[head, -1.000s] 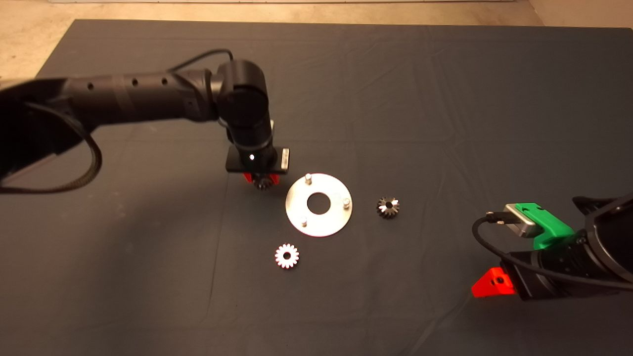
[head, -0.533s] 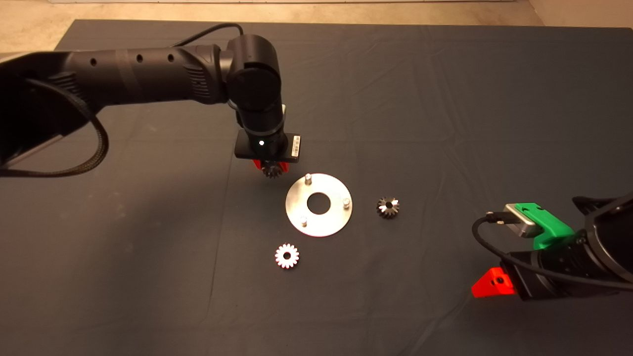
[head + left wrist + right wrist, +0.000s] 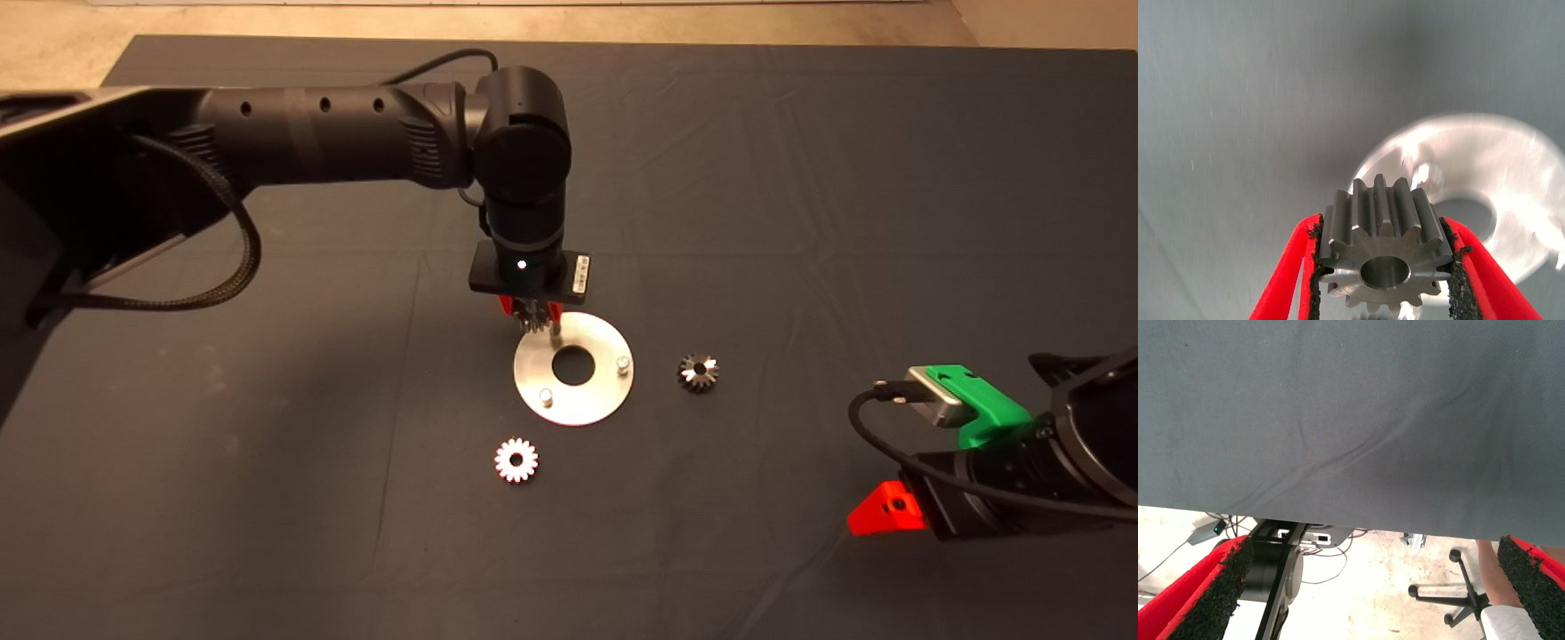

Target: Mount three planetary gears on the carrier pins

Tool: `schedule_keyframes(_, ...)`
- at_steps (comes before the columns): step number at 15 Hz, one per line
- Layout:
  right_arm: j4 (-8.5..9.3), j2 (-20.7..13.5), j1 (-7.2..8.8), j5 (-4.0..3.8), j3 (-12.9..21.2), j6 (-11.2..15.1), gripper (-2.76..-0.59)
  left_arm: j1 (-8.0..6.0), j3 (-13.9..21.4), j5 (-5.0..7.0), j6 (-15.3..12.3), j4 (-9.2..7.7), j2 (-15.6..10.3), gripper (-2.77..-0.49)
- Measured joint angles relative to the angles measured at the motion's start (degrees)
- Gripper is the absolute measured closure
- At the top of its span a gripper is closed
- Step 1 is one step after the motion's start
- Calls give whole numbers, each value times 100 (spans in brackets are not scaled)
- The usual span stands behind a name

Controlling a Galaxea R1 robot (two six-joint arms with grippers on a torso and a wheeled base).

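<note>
Pincer fingers of the left arm are clenched on a dark planetary gear, one red finger on each toothed flank, the gear's central hole facing the wrist camera. Seen from the head view, the left pincer hangs over the far left edge of the round silver plate, with the held gear just beside the far carrier pin. Two more carrier pins stand on the plate, one at the right and one at the near left, both bare. A second dark gear lies on the worktop just right of the plate, and a bright gear lies on the mat nearer, to the plate's near left. The right pincer waits at the lower right edge, its fingers spread wide apart with nothing between them, over the mat's edge and the floor beyond.
</note>
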Motion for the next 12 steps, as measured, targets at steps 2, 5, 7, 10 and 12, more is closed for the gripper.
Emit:
schedule_keyframes(2,0,0,0,-1,0,0,-273,0,-299,-1,107,1,214,-96)
schedule_keyframes(5,1,0,0,-1,0,0,-273,0,-340,-40,156,-59,297,-96)
schedule_keyframes(7,0,0,0,-1,0,0,-273,0,-379,-33,168,-80,277,-96)
schedule_keyframes(10,0,0,0,-1,0,0,-273,2,-393,-24,168,-85,275,-96)
schedule_keyframes(12,1,0,0,-1,0,0,-273,2,-393,-32,182,-85,278,-96)
